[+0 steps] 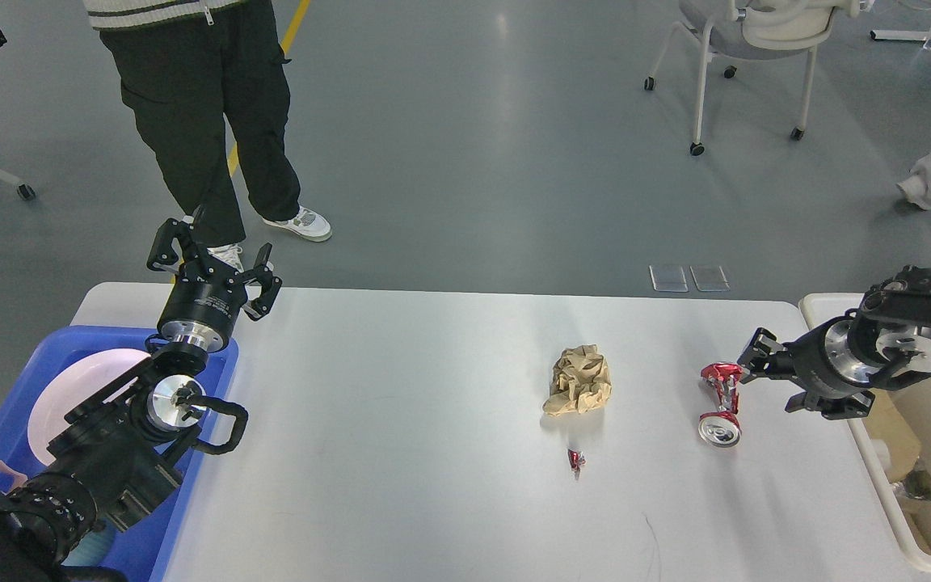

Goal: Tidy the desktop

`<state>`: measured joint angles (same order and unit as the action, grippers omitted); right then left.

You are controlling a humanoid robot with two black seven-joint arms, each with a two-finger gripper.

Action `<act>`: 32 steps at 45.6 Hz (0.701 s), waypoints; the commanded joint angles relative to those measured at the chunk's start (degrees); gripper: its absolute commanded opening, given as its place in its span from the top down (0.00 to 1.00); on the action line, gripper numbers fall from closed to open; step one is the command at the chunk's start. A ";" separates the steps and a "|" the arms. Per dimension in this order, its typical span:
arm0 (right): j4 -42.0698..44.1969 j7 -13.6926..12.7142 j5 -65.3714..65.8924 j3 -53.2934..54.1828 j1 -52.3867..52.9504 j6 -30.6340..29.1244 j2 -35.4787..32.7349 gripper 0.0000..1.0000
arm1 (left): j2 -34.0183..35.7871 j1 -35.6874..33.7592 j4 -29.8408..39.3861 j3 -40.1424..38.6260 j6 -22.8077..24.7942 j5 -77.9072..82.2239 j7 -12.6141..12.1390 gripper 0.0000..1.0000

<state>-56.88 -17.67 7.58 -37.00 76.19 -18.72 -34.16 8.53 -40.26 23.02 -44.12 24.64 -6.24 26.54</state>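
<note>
The desktop (pixel 401 420) is a large white-grey tabletop. On it lie a crumpled brown paper ball (pixel 578 380), a small red scrap (pixel 575 461) and a crushed red can (pixel 720 402). My right gripper (pixel 771 373) is open and empty. It is low over the table, just right of the can, with its upper finger close to the can's top. My left gripper (pixel 211 263) is open and empty, held up over the far left corner of the desktop.
A blue tray (pixel 219 380) with a pink plate (pixel 69 388) sits at the left edge under my left arm. A cream-white bin (pixel 878 477) holding some trash stands at the right edge. A person (pixel 207 121) stands beyond the far left corner. A chair (pixel 748 32) is at the far right.
</note>
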 commanded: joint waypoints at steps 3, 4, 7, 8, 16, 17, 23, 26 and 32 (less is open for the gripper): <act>4.84 -0.08 -0.11 2.54 -4.73 0.00 2.96 0.00 | -0.01 0.00 0.00 0.00 -0.03 0.00 0.00 0.02; 5.28 -0.08 -0.11 2.98 -5.26 0.00 3.31 0.00 | -0.01 0.00 0.00 0.00 -0.03 0.00 0.00 0.02; 6.52 -0.08 -0.11 4.56 -6.93 0.09 4.19 0.00 | -0.01 0.00 0.00 0.00 -0.03 0.00 0.00 0.02; 6.95 -0.08 -0.20 5.17 -7.54 0.09 4.45 0.00 | -0.01 0.00 0.00 0.00 -0.03 0.00 0.00 0.02; 11.43 0.09 -0.11 9.04 -12.11 0.53 7.09 0.00 | -0.01 0.00 0.00 0.00 0.06 0.00 0.00 0.02; 12.05 0.09 -0.11 9.39 -12.64 0.53 7.44 0.00 | -0.01 0.00 0.00 0.00 -0.03 0.00 0.00 0.02; 14.43 0.18 -0.11 11.59 -15.10 0.79 8.50 0.00 | -0.01 0.00 0.00 0.00 0.06 0.00 0.00 0.02; 14.61 0.35 -0.11 11.60 -15.72 1.66 9.20 0.00 | -0.01 0.00 0.00 0.00 -0.03 0.00 0.00 0.02; 14.87 0.97 -0.03 11.60 -16.51 3.16 9.55 0.00 | -0.01 0.00 0.00 0.00 0.06 0.00 0.00 0.02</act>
<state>-42.35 -17.26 7.47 -25.43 60.38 -16.78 -24.97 8.52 -40.25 23.03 -44.12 24.65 -6.24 26.54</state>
